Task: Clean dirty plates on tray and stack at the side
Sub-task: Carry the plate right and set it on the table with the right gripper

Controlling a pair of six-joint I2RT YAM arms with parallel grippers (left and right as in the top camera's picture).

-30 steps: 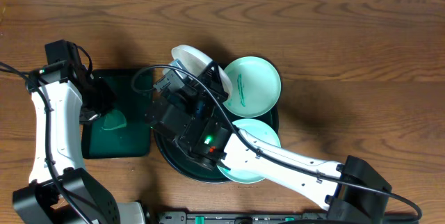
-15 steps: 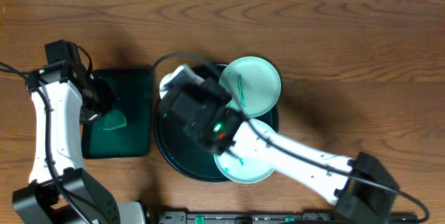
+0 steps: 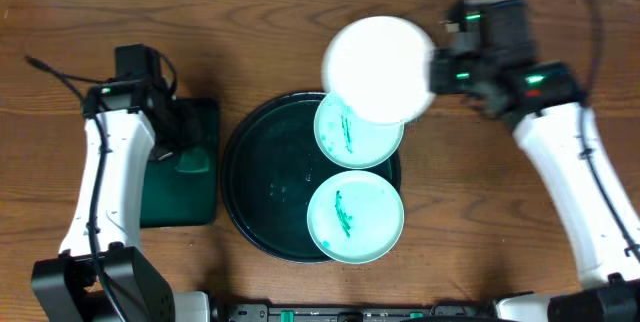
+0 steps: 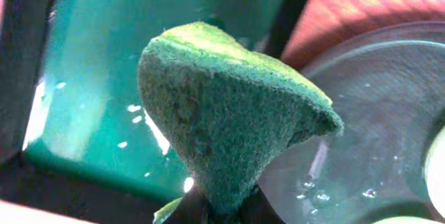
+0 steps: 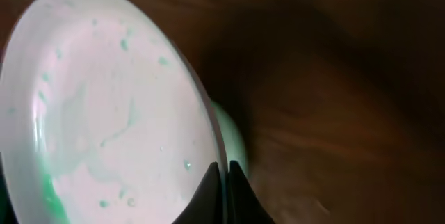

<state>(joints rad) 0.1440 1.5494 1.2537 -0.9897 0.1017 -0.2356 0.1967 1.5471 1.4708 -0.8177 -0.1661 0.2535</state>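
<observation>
Where the overhead view takes in the desk, the right arm (image 3: pixel 570 177) bends from the near right corner toward the far edge. The right gripper (image 3: pixel 437 67) is clamped on the rim of the white plate (image 3: pixel 378 70), which is held over the far rim of the round tray (image 3: pixel 240 177).
- The far mint plate (image 3: pixel 358 134) and near mint plate (image 3: pixel 355 219), both green-smeared, lie in the tray's right half.
- The left arm (image 3: pixel 105 187) stands at the near left corner, with the left gripper (image 3: pixel 183 142) over the rectangular tray (image 3: pixel 175 207).

Left wrist: the fingers are nipped on the base of a folded green sponge (image 4: pixel 229 126), with the wet round tray alongside.

Right wrist: the white plate is tilted and faintly green-streaked, its rim pinched narrowly, above the wood tabletop (image 5: pixel 334 78).
</observation>
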